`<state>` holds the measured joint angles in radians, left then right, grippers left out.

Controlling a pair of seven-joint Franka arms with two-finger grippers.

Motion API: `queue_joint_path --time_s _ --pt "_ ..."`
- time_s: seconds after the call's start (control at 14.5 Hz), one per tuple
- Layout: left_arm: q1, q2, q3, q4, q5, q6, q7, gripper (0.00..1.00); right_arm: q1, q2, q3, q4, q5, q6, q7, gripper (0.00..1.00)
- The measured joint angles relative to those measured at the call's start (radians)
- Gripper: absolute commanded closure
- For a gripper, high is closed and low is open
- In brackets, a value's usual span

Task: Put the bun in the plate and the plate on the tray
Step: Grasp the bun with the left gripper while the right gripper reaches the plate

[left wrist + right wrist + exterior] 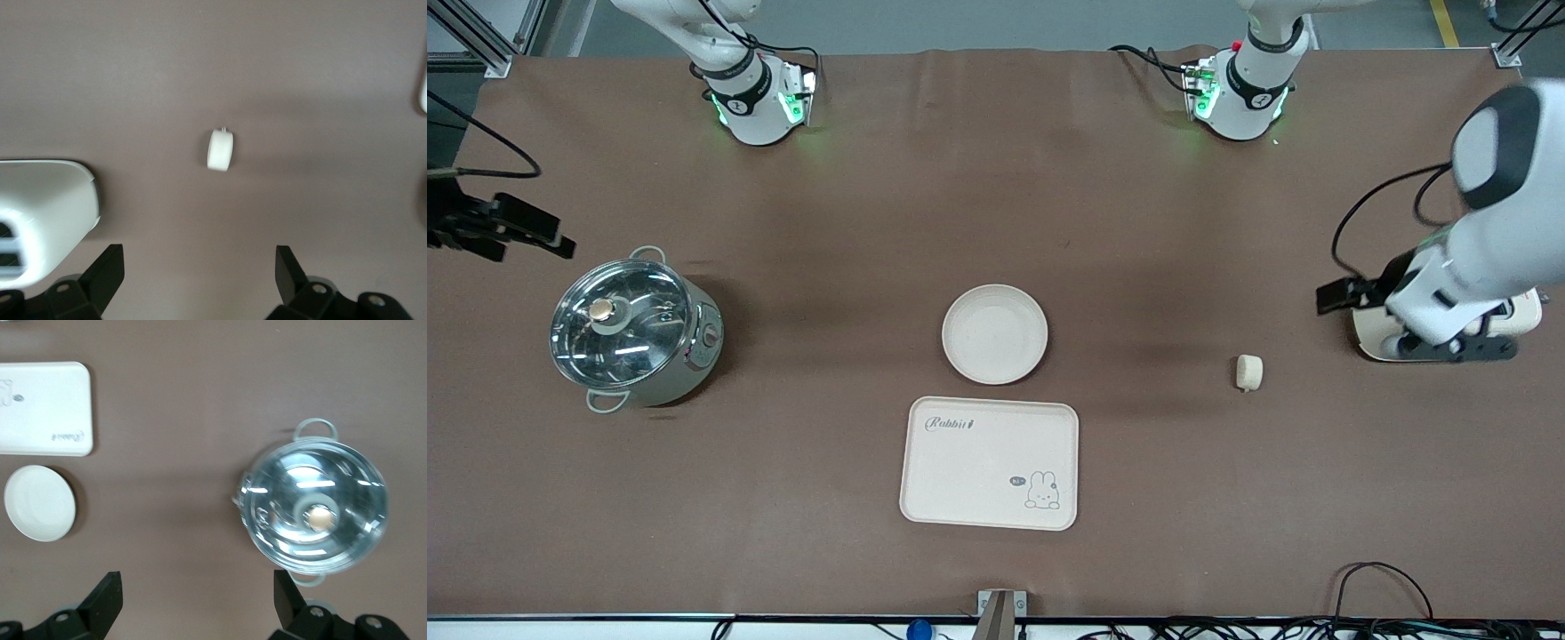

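From the front, the plate (995,334) lay empty just farther from the camera than the tray (990,463); the bun (1248,372) sat well toward the left arm's end, beside the toaster (1369,342) (mostly hidden by that arm). The left wrist view showed the left gripper (199,280) above the bun (220,149), fingers apart. In the right wrist view, the right gripper (197,603), fingers apart, hung near a lidded pot (313,515), the tray (44,409) cut off at the frame edge.

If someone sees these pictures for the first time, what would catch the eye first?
Probably the pale grey-green pot with a glass lid, standing toward the right arm's end of the table. Next come the cream tray with its rabbit drawing and the empty round plate just farther from the front camera, then the tiny bun lying alone toward the left arm's end.
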<state>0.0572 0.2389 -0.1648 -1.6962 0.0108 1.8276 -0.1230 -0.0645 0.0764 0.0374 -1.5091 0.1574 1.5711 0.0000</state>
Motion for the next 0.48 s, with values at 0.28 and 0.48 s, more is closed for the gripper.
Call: queue_joint_path --time_s 0.28,0.48 --pt "0.000 0.102 0.000 -0.134 0.010 0.252 -0.063 0.00 0.098 0.123 0.007 -0.053 0.080 0.162 0.050 0.00" --pt "0.000 0.192 0.000 -0.178 0.011 0.385 -0.100 0.00 0.169 0.220 0.008 -0.069 0.127 0.264 0.078 0.00"
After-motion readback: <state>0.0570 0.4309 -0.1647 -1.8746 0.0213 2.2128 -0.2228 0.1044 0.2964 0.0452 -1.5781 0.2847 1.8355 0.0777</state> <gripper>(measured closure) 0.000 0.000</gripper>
